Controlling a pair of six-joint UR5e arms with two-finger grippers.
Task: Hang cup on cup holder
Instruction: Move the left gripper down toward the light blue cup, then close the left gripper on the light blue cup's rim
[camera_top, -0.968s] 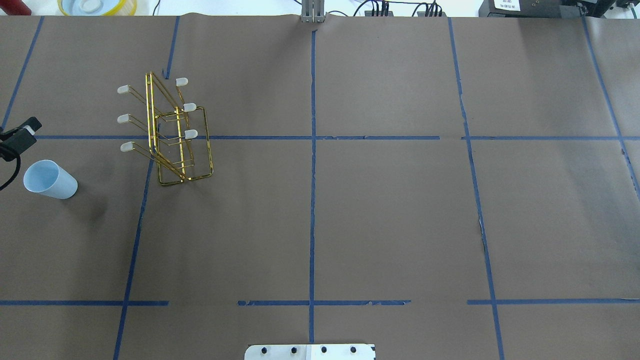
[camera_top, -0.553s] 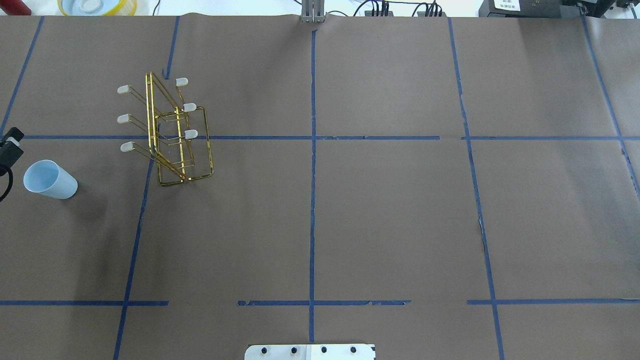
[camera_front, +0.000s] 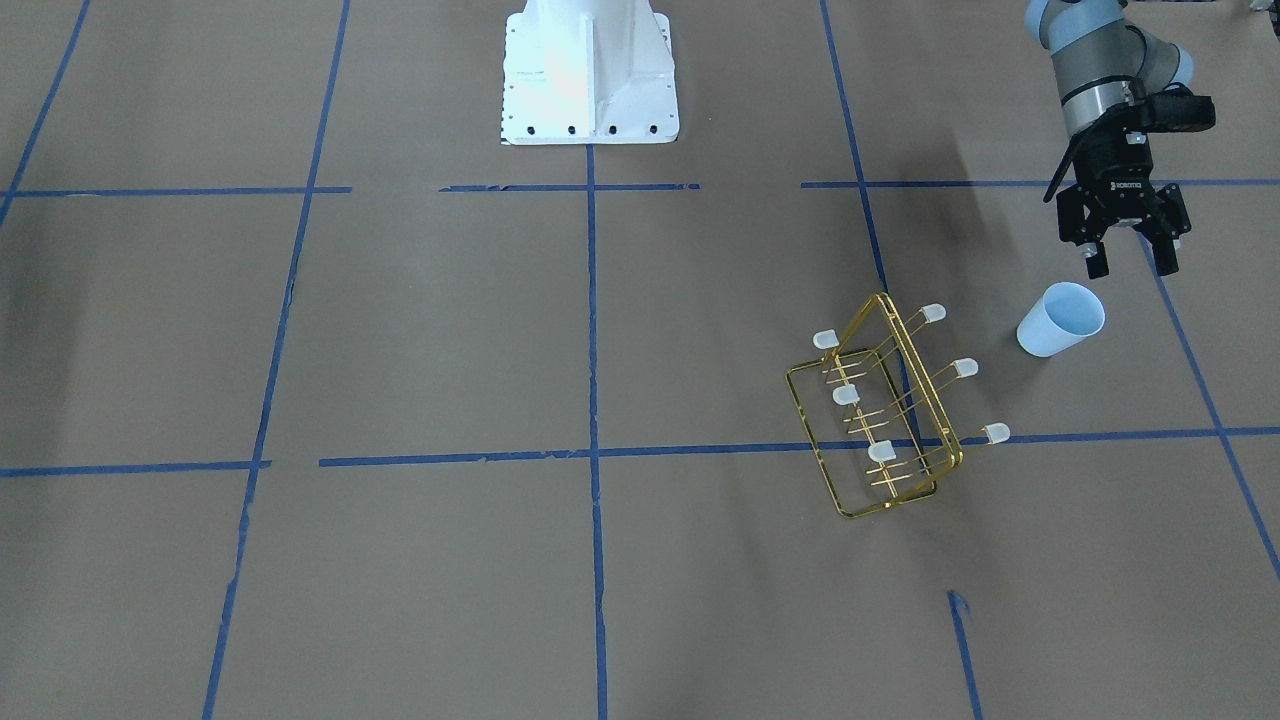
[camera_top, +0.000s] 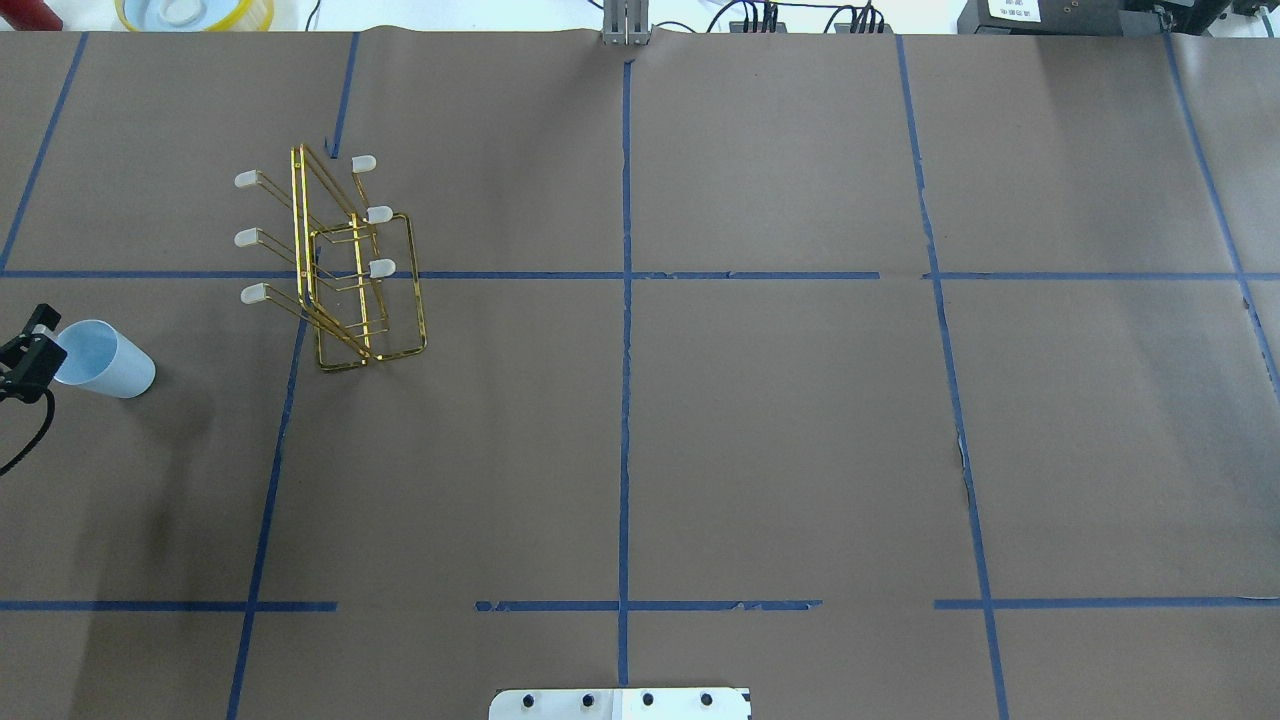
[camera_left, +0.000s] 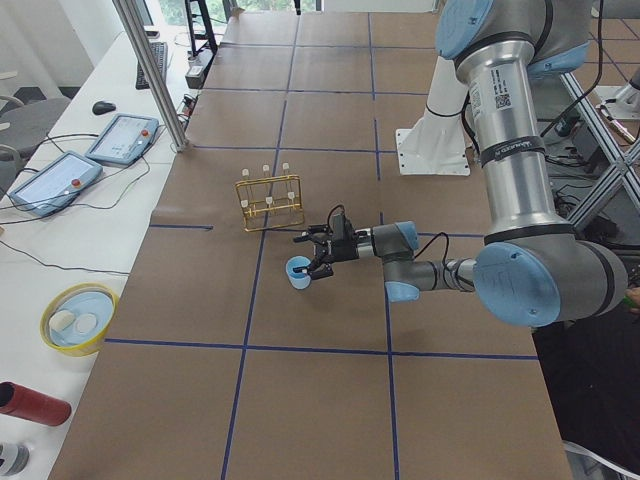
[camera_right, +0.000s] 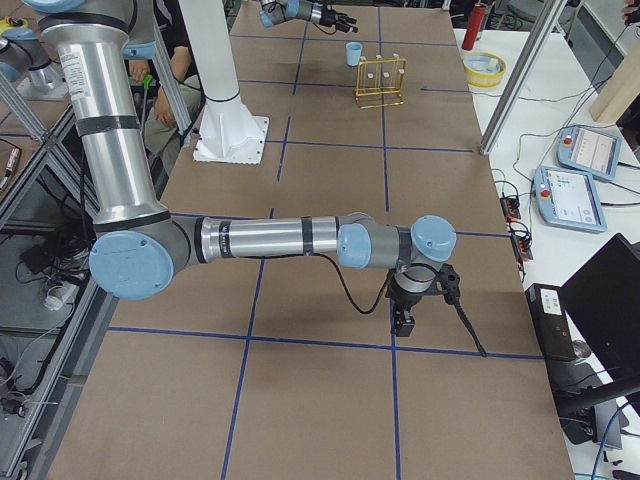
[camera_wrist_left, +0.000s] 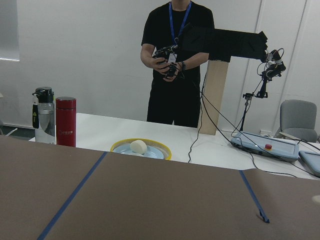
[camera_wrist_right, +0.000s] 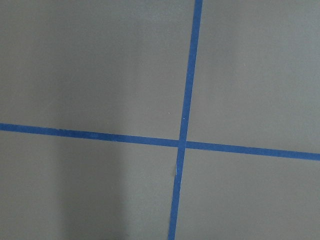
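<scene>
The pale blue cup (camera_top: 105, 362) stands upright, mouth up, near the table's left edge; it also shows in the front view (camera_front: 1058, 320) and the left view (camera_left: 297, 272). The gold wire cup holder (camera_top: 340, 265) with white-capped prongs stands upright to its right and farther back, seen also in the front view (camera_front: 885, 410). My left gripper (camera_front: 1132, 264) is open and empty, level with the table, its fingertips close to the cup's rim on the robot's side. It shows at the overhead view's left edge (camera_top: 30, 345). My right gripper (camera_right: 403, 320) hangs low over the table far to the right; I cannot tell if it is open or shut.
A yellow-rimmed bowl (camera_top: 195, 12) and a red bottle (camera_wrist_left: 65, 121) sit on the white bench beyond the table's far edge, where an operator stands. An aluminium post (camera_top: 626, 22) rises at the far edge's middle. The robot base (camera_front: 590, 70) is at the near edge.
My left gripper has moved back toward the robot, from beyond the cup to right beside its rim. The cup and the cup holder have not moved.
</scene>
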